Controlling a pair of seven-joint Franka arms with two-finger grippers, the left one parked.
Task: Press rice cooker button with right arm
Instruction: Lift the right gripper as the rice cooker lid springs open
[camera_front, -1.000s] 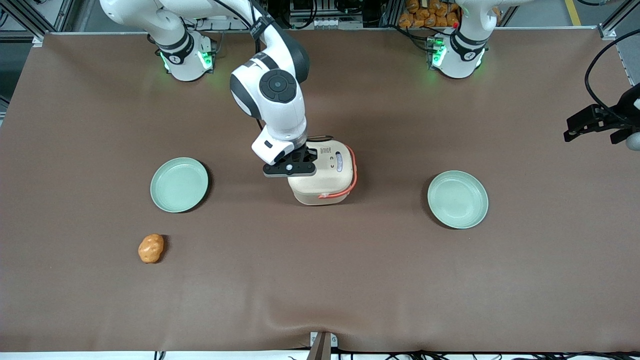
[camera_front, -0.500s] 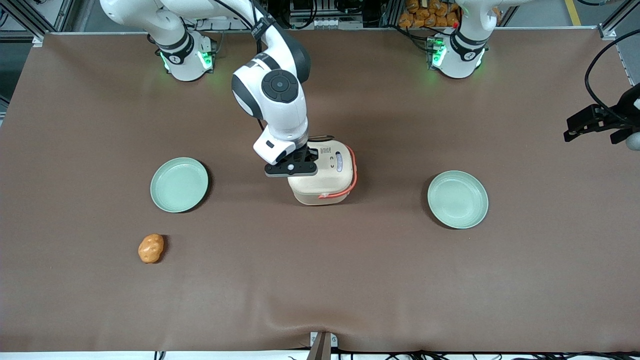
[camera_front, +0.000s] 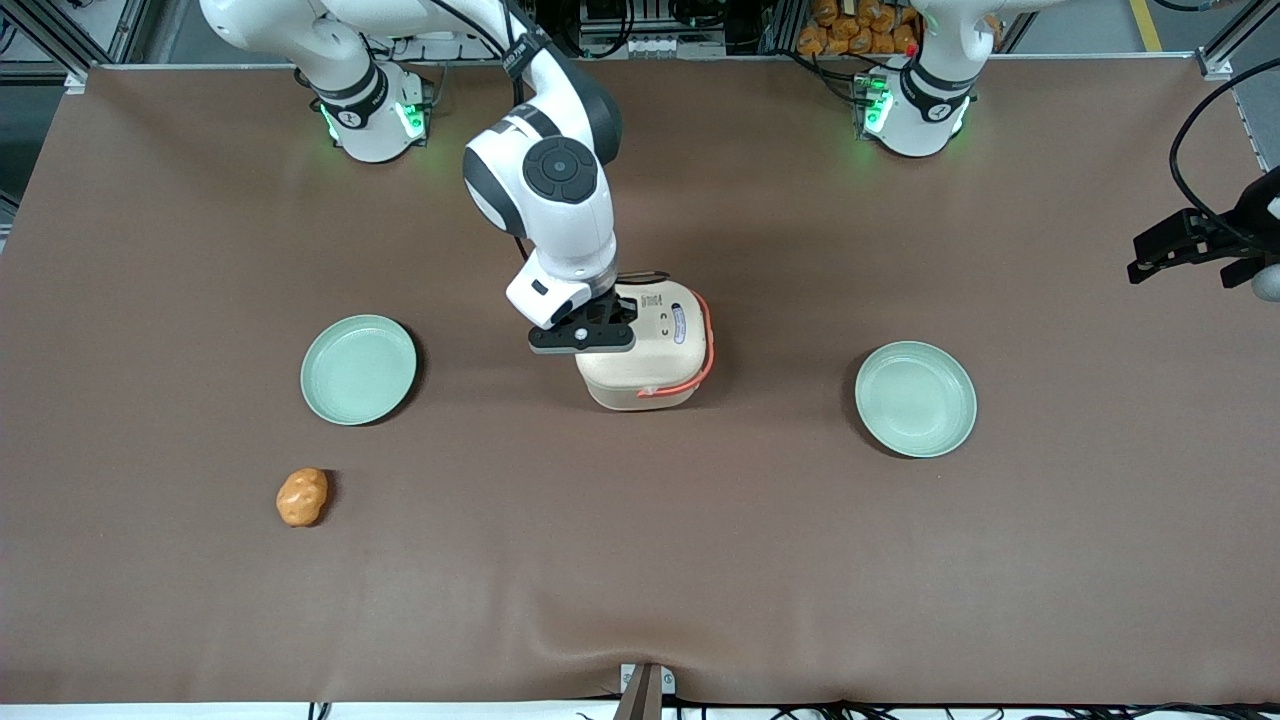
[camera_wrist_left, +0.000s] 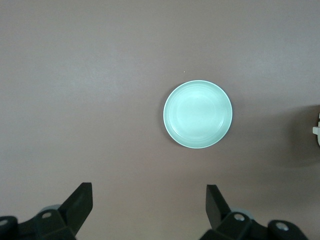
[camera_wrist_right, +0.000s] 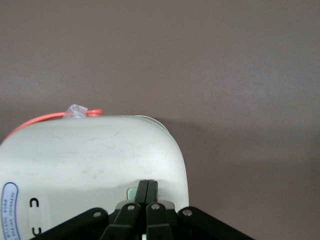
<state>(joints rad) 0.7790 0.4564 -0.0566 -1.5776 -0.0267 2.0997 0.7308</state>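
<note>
Brown mat covers the whole table (camera_front: 700, 560), and I've got the rice cooker (camera_front: 648, 345) sitting mid-table between two green plates (camera_front: 358, 369) (camera_front: 915, 398). My right arm (camera_front: 545, 190) has its gripper (camera_wrist_right: 147, 191) down on the lid's edge, fingers pinched together, tips right at the mint button (camera_wrist_right: 132, 192), which barely peeks out. An orange potato-looking thing (camera_front: 302, 496) sits nearer the front camera.

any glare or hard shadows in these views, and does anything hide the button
Front view: soft, even light, faint shadows beside the rice cooker and plates, green glow at the arm bases; the hand covers the button. Right wrist view: no glare on the cream lid; the shut hand sits on the button, hiding most of it. Left wrist view: mild sheen on the plate.
</note>
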